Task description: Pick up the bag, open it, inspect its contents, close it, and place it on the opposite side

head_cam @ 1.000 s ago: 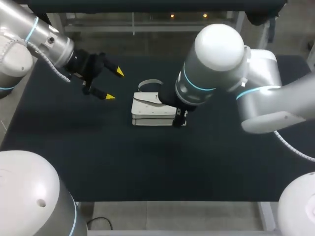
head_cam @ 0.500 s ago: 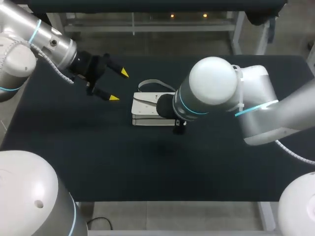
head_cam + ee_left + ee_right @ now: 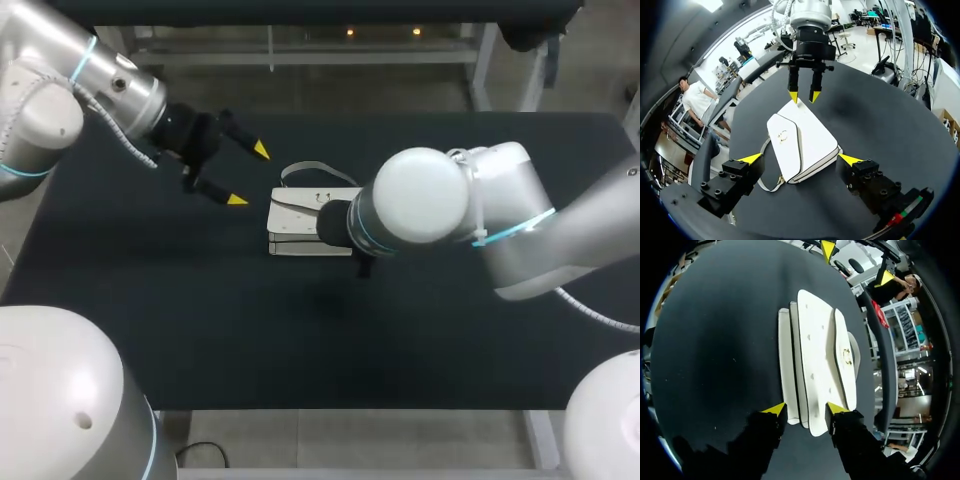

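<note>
Centre of table [image 3: 200,330]: white bag [image 3: 303,222] lying flat, flap up, small metal clasp [image 3: 783,136], strap [image 3: 305,168] looped at far side. Right gripper [image 3: 806,409] at bag's right end, jaws slightly spread, not pinching. Left gripper [image 3: 249,175] just left of bag, jaws wide apart.

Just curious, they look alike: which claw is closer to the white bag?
The right gripper: its yellow tips are at one end of the bag, while the left gripper hangs apart.
</note>
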`<action>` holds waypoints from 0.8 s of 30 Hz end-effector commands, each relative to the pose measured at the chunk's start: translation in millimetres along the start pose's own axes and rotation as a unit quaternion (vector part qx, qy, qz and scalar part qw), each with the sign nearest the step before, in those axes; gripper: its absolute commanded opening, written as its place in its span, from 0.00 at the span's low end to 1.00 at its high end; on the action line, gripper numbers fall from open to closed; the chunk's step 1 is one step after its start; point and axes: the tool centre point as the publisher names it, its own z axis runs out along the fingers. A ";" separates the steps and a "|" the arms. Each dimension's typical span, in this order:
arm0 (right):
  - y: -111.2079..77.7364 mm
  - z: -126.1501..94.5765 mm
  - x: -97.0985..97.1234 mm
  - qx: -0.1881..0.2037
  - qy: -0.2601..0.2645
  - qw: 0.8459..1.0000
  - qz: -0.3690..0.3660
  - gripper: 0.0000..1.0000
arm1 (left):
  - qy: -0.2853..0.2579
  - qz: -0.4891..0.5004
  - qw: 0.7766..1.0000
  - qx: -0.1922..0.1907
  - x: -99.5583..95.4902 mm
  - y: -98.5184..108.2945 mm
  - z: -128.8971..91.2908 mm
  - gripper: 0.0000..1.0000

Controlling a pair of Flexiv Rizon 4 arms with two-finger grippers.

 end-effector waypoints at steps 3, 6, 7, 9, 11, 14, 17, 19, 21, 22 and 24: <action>-4.9 7.2 -2.8 -0.002 -0.002 1.000 -0.001 0.45 | 0.007 0.001 1.000 0.003 -4.9 2.4 3.8 1.00; -4.9 10.2 -4.8 -0.003 -0.001 1.000 -0.003 0.44 | 0.008 0.001 1.000 0.004 -6.2 2.4 5.4 1.00; -4.6 11.0 -5.1 -0.004 0.000 1.000 -0.003 0.44 | 0.009 0.001 1.000 0.005 -6.5 2.8 6.0 1.00; -3.2 13.0 -5.7 -0.007 0.001 1.000 -0.004 0.41 | 0.010 -0.001 1.000 0.006 -7.3 4.2 8.1 1.00; -1.9 14.3 -5.6 -0.008 0.002 1.000 -0.005 0.40 | 0.012 -0.003 1.000 0.007 -7.6 5.3 9.6 1.00; -0.3 17.5 -6.5 -0.009 0.003 1.000 -0.008 0.36 | 0.016 -0.004 1.000 0.007 -8.2 6.3 11.4 1.00; 0.6 19.3 -7.9 -0.007 0.005 1.000 -0.009 0.30 | 0.018 -0.004 1.000 0.007 -9.1 6.2 12.0 1.00; 1.1 20.2 -8.7 -0.006 0.005 1.000 -0.010 0.29 | 0.019 -0.003 1.000 0.007 -9.4 6.1 12.3 1.00; 1.0 20.4 -9.4 -0.006 0.006 1.000 -0.009 0.21 | 0.020 -0.003 1.000 0.007 -9.5 6.2 13.0 1.00; 1.0 20.3 -9.7 -0.006 0.005 1.000 -0.009 0.20 | 0.021 -0.003 1.000 0.007 -9.5 6.4 13.3 1.00; 1.3 19.5 -9.9 -0.007 0.005 1.000 -0.008 0.17 | 0.021 -0.003 1.000 0.008 -9.6 7.0 13.5 1.00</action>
